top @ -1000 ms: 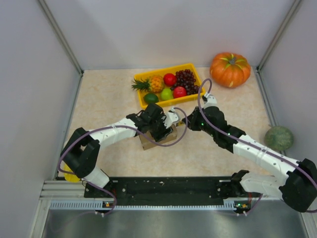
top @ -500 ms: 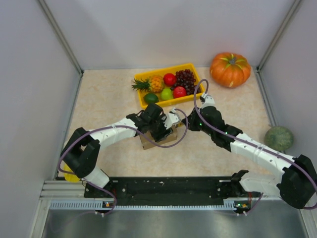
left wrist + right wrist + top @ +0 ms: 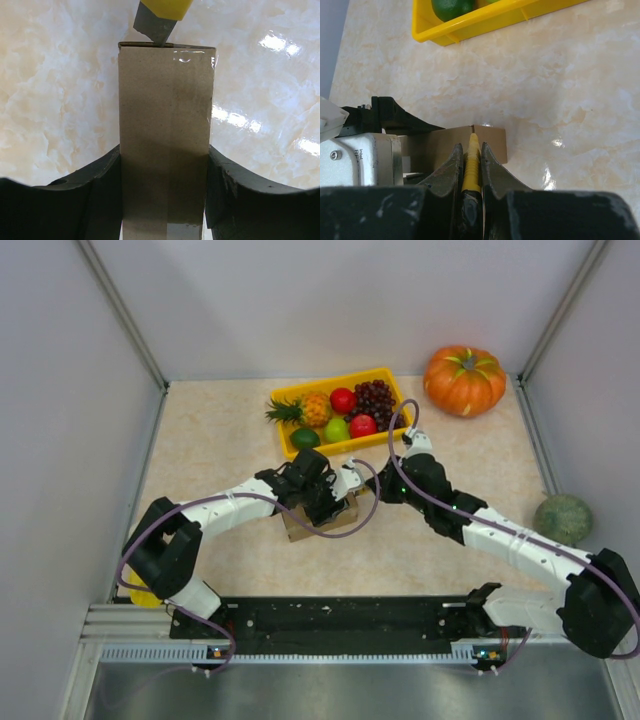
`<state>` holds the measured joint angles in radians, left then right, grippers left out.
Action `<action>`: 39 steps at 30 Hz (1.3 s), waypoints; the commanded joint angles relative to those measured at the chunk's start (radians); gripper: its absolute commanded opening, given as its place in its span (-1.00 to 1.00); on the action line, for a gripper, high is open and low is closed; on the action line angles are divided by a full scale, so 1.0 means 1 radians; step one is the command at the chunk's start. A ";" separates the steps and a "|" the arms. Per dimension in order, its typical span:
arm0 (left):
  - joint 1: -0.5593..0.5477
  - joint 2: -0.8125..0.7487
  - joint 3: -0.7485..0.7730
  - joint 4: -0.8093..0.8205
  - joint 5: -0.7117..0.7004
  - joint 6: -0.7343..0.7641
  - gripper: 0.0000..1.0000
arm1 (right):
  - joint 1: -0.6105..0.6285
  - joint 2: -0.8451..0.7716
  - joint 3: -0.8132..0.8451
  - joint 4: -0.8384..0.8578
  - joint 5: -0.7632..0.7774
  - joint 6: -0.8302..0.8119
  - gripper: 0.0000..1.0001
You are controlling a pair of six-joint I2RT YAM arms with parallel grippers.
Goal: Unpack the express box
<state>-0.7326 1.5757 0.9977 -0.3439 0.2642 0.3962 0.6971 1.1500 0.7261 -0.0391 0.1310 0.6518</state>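
Observation:
The express box, plain brown cardboard, sits mid-table. My left gripper is shut on it, and in the left wrist view both black fingers press the sides of the box. My right gripper is shut on a yellow utility knife. The knife's grey blade touches the top seam at the far edge of the box, by a strip of clear tape. In the right wrist view the knife tip meets the centre seam of the box.
A yellow tray holding fruit stands just behind the box, its rim close to the knife. An orange pumpkin sits at the back right, and a green squash by the right wall.
My right arm has shifted slightly left toward the box with the knife. My left gripper and the box have stayed put.

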 commanded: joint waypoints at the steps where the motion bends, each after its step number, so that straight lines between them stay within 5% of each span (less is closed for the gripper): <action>1: -0.001 0.024 -0.031 -0.032 0.003 0.016 -0.09 | -0.007 0.023 0.032 0.059 -0.001 -0.021 -1.00; 21: 0.035 0.093 -0.018 -0.010 -0.115 -0.071 -0.42 | -0.008 -0.084 -0.122 -0.016 -0.195 -0.061 -1.00; 39: 0.048 0.159 0.028 -0.049 -0.164 -0.092 -0.53 | -0.008 -0.159 -0.136 -0.096 -0.202 -0.055 -1.00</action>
<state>-0.7269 1.6371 1.0595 -0.3676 0.2707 0.3588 0.6754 1.0462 0.6159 0.0170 0.0582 0.5858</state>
